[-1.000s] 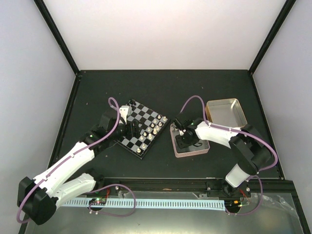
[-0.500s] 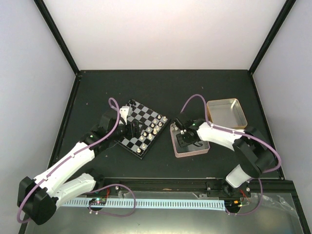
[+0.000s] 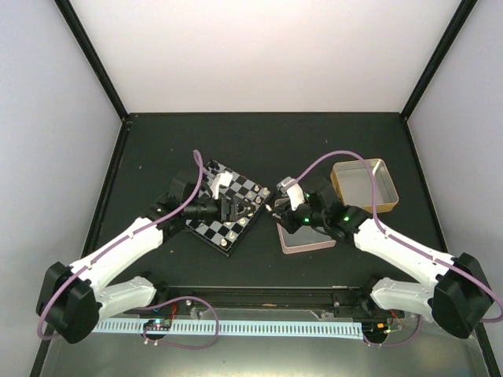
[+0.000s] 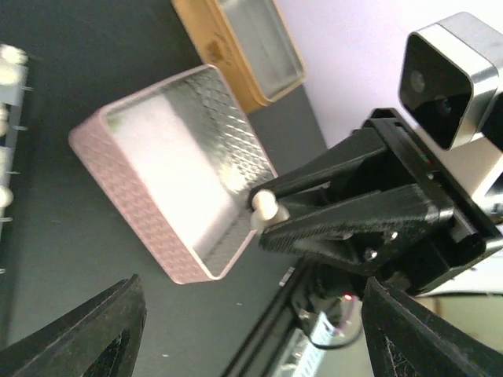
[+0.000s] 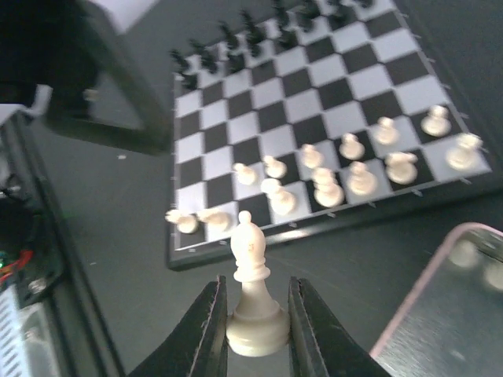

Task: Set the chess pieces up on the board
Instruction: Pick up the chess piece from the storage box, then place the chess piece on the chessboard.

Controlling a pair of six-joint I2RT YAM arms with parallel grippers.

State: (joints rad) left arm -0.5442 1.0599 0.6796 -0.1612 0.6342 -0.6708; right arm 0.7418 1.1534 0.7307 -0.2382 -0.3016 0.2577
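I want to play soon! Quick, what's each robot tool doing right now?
Left tool: open, holding nothing.
Right tool: closed on a white chess piece.

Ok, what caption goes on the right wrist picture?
Right gripper holding a white piece beside the board.

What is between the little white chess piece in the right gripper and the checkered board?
Nothing visible: only bare dark table separates the cream-white chess piece in the right gripper from the black-and-grey checkered chessboard. The open left gripper hangs over it.
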